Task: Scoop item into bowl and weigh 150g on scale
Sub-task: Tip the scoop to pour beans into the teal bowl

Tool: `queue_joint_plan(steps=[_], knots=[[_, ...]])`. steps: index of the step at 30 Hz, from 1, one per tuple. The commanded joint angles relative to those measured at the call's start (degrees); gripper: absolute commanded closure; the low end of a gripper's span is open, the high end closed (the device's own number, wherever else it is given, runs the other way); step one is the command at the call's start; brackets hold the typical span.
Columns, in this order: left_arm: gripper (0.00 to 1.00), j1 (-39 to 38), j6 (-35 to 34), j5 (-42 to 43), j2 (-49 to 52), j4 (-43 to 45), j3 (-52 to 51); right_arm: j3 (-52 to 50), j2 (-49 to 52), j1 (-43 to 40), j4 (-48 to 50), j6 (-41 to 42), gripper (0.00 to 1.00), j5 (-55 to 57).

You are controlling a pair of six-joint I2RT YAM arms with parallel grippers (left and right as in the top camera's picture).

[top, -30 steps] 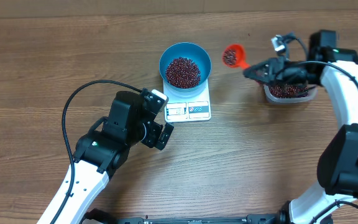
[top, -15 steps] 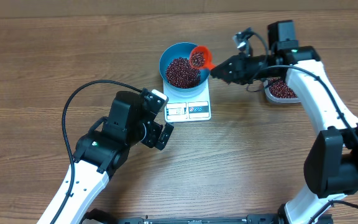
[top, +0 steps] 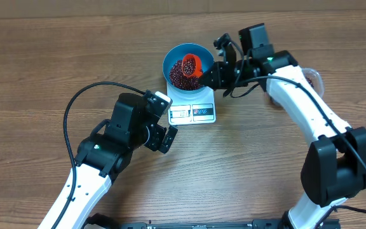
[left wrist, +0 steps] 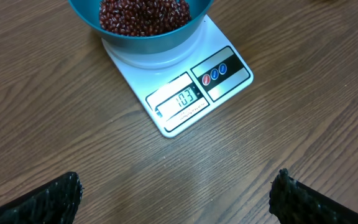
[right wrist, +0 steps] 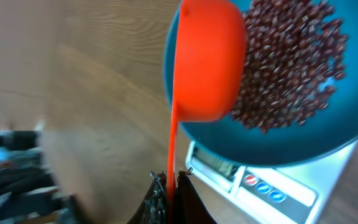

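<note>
The blue bowl [top: 170, 56] stands on the white scale [top: 196, 113], with a heap of dark red beans [top: 182, 76] in it. My right gripper [top: 213, 75] is shut on the thin handle of an orange scoop [top: 191, 64], which is tipped over the bowl's right side. The right wrist view shows the scoop [right wrist: 207, 62] tilted above the beans [right wrist: 291, 62], its handle pinched at my gripper [right wrist: 174, 183]. Below and left of the scale, my left gripper [top: 166, 135] hangs open over bare table. In the left wrist view the scale [left wrist: 185, 99] has lit digits.
A clear plastic tub [top: 311, 77] sits at the right, mostly hidden behind my right arm. The left arm's black cable [top: 75, 108] loops over the table on the left. Wood-grain tabletop surrounds the scale.
My right arm has swung left from the tub, carrying the orange scoop over the bowl and tipping it there. The left arm has not moved.
</note>
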Motion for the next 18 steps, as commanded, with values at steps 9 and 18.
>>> queue_joint_plan(steps=[9, 18], knots=[[0.0, 0.22, -0.37, -0.39, 0.31, 0.0, -0.26, 7.78, 0.15, 7.78, -2.54, -8.44, 0.96, 30.21], [0.01, 0.22, -0.37, -0.39, 0.31, 0.02, -0.26, 9.49, 0.15, 15.8, -5.33, -14.23, 0.96, 57.09]])
